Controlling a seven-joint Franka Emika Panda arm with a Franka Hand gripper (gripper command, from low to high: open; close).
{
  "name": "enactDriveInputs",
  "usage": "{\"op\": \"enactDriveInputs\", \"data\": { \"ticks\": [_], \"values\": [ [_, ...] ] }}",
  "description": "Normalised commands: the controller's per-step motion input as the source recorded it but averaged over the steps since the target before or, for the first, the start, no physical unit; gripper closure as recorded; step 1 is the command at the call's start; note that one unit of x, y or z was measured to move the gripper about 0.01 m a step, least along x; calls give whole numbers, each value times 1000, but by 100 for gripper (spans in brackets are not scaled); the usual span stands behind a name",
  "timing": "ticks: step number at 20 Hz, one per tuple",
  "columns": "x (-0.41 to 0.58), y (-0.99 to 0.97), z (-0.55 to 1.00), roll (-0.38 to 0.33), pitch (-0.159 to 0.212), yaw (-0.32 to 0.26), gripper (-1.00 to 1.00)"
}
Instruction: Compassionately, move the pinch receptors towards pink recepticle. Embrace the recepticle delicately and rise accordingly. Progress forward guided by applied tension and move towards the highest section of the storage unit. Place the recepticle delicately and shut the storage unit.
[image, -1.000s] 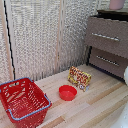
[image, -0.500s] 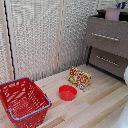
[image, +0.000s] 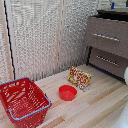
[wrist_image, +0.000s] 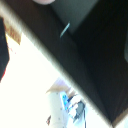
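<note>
The storage unit (image: 111, 44) is a dark brown cabinet with silver bar handles at the exterior view's right. Its highest section (image: 114, 13) is pulled open, with a dark gap above its front under the frame's upper edge. A small blue bit (image: 112, 5) just above it looks like a fingertip of the pinch receptors, whose other parts are cut off. The pink recepticle does not show clearly in either view. The wrist view is blurred: dark brown panels (wrist_image: 95, 55), a cyan streak (wrist_image: 65, 30) and a pale pinkish shape (wrist_image: 44, 1) at the frame's edge.
A red wire basket (image: 21, 102) stands on the wooden table (image: 90, 110) at the exterior view's left. A low red bowl (image: 67, 92) and a snack bag (image: 79, 78) sit mid-table. A white arm part (image: 125, 75) shows at the right edge. A white mesh screen (image: 45, 35) is behind.
The small blue bit above the cabinet top has shifted slightly downward. Basket, bowl and snack bag have not moved.
</note>
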Motion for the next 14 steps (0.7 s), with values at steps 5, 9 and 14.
{"op": "enactDriveInputs", "data": {
  "ticks": [5, 9, 14],
  "values": [
    [0, 405, -30, -223, 81, 104, -100],
    [0, 289, -325, -358, -3, 73, -100],
    [-18, 198, -299, -375, -2, 72, -100]
  ]
}}
